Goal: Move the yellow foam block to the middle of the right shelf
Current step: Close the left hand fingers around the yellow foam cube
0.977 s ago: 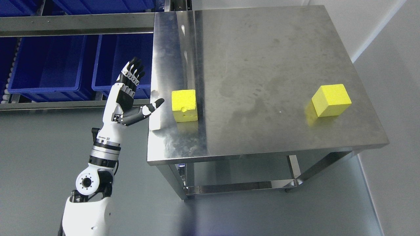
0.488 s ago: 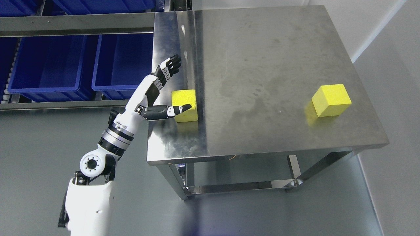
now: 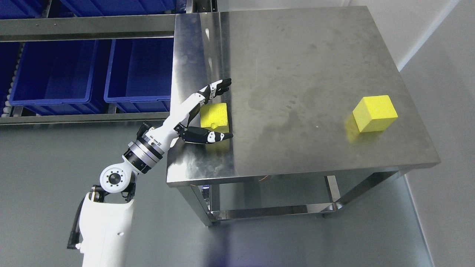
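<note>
Yellow foam block (image 3: 215, 115): on the bench's left part, near its left edge, framed by the robot hand.
Left robot hand (image 3: 207, 111): spread apart around the block, fingers (image 3: 217, 87) stretched along its far side, thumb (image 3: 207, 136) lying across its near side; a firm grip on it cannot be told.
Left arm (image 3: 148, 146): enters from the lower left, reaching over the bench edge.
Second yellow block (image 3: 374, 113): on the bench's right part, well apart.
Bench (image 3: 297, 66): stainless steel.
Blue bins (image 3: 89, 70): on the shelf left of the bench.
</note>
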